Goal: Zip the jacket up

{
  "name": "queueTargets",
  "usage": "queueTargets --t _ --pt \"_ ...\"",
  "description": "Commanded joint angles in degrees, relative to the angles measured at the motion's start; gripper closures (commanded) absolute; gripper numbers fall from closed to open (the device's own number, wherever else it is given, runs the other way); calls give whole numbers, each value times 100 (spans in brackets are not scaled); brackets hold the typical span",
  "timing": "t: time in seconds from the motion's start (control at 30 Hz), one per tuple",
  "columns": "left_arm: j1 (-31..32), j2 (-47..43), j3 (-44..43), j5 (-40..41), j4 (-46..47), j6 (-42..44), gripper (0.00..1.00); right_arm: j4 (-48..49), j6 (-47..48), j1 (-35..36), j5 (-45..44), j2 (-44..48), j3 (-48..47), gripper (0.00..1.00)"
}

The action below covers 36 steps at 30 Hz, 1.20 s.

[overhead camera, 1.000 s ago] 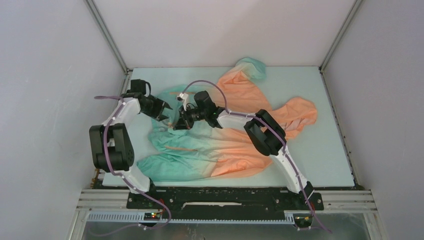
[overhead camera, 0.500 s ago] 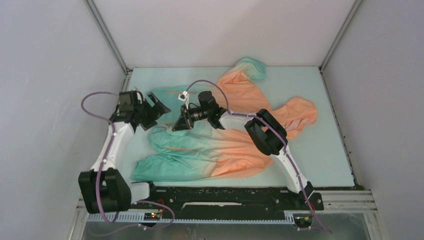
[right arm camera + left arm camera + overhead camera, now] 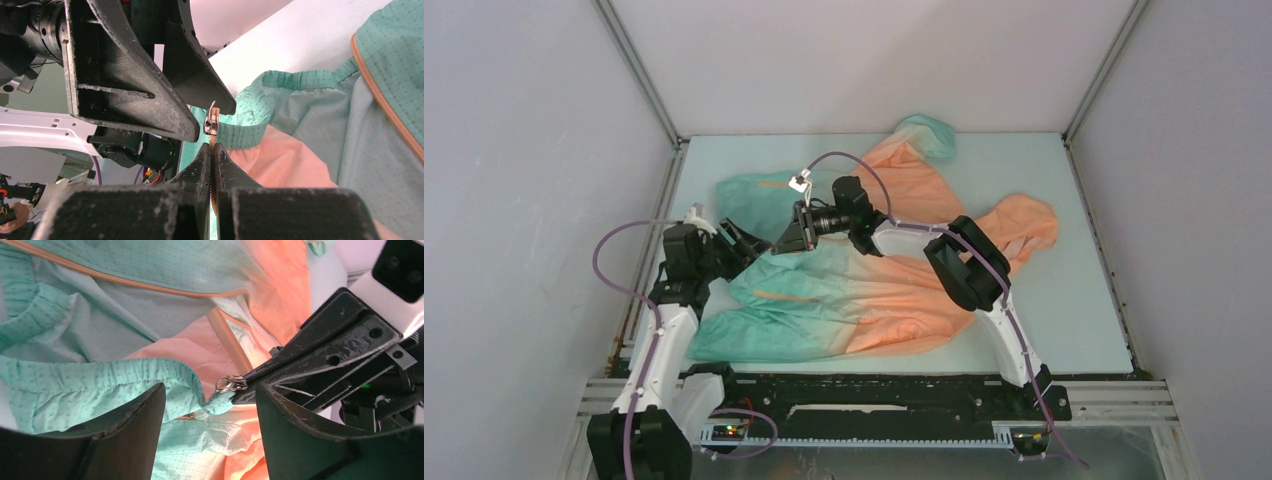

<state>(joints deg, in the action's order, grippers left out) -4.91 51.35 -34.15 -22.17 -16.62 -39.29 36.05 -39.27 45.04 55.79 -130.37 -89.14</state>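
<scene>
While the jacket point(image 3: 874, 295) lies spread on the table point(image 3: 1074, 310), the right gripper point(image 3: 787, 240) pinches its zip tape point(image 3: 227, 340) just beside the slider point(image 3: 210, 122) at the hem. The left gripper point(image 3: 744, 243) hovers close by, jaws apart, and probably must catch the slider next.

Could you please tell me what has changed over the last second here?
The left gripper, open, drew back toward the near left. The right gripper shifted slightly farther away, lifting the teal hem. It stayed shut on the jacket at its zip edge; the rest lay unchanged.
</scene>
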Motion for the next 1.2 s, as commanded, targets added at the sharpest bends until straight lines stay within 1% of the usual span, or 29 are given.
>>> queueTargets --t 0.0,0.07,0.2,0.3,0.37,0.43,0.5,0.63,0.67,0.8,0.9,1.03,1.17 --pt "-26 -250 232 -660 653 -113 33 -118 -4 51 151 449 29 100" --pt "-25 -372 298 -707 706 -61 38 -169 -86 49 194 472 1 100" --pt "-28 -915 544 -501 732 65 40 -1 -472 28 280 436 -78 100" --pt "-30 -1236 609 -83 319 72 40 89 -722 17 304 370 -156 100" --pt "-43 -1358 735 16 177 -181 44 130 -818 16 297 350 -173 100" --pt "-58 -1453 970 -55 323 -611 46 200 -930 27 275 332 -175 100" --pt "-66 -1566 1273 -150 651 -1178 50 277 -1015 16 243 313 -159 100" --pt "-72 -1844 1996 -495 2216 -2303 54 387 -1143 7 197 296 -147 100" --pt "-73 -1927 2037 -446 2241 -2332 55 418 -1174 9 196 287 -152 100" --pt "-86 -2188 1985 -230 1820 -2106 57 624 -1358 15 220 231 -161 100" --pt "-97 -2173 2092 -279 2024 -2313 60 698 -1414 35 213 222 -141 100" --pt "-92 -2053 2193 -351 2358 -2569 57 819 -1507 44 226 192 -125 100" --pt "-97 -2107 2188 -270 2420 -2672 58 850 -1523 51 233 196 -130 100"
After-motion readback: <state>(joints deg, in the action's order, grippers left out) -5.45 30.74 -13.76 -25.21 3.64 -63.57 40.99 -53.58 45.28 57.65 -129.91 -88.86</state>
